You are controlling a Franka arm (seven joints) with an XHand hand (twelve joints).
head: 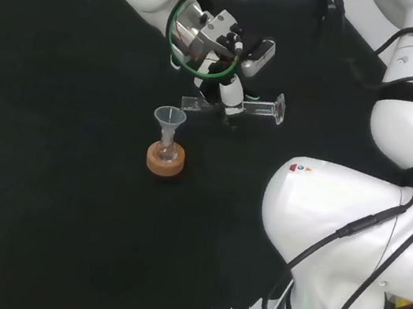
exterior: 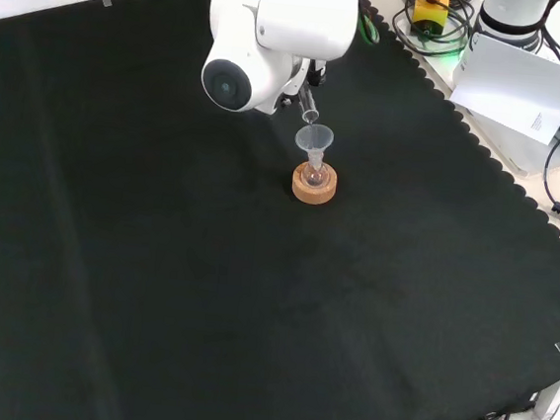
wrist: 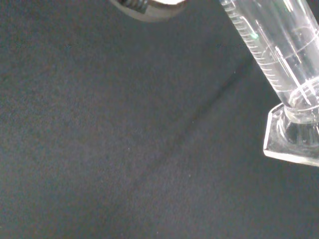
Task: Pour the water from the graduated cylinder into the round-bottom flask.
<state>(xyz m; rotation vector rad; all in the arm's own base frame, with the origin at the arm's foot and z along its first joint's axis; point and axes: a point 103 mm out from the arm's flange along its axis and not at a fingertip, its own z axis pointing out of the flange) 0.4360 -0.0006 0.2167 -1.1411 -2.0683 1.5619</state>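
**Cylinder tipped over the funnel**

Head view: In the upper middle of the frame the hand (head: 228,54) has its fingers curled round a clear graduated cylinder (head: 235,107), which lies almost level. The cylinder's foot points toward the right of the frame and its mouth toward the left. The mouth sits just above and to the right of a clear funnel (head: 169,118). That funnel stands in the neck of a small round-bottom flask (head: 165,152), and the flask rests in a cork ring (head: 164,161) on the black cloth (head: 43,174), a little left of the frame's centre. The arm's big white links (head: 353,228) take up the right side.

Front view: A large white link with a round grey cap (exterior: 267,30) stands at the top centre, in front of the hand. From under it a short length of the cylinder (exterior: 309,105) slants down and to the right, its end just above the funnel (exterior: 315,141). The flask (exterior: 314,174) sits in the cork ring (exterior: 314,186), slightly above the frame's centre. I cannot tell whether water is running.

Wrist view: The cylinder (wrist: 271,55) shows close and large, with its printed scale along the tube and its flat foot beyond, over the black cloth (wrist: 124,149). A blurred pale part of the hand (wrist: 149,4) sits at the picture's edge.
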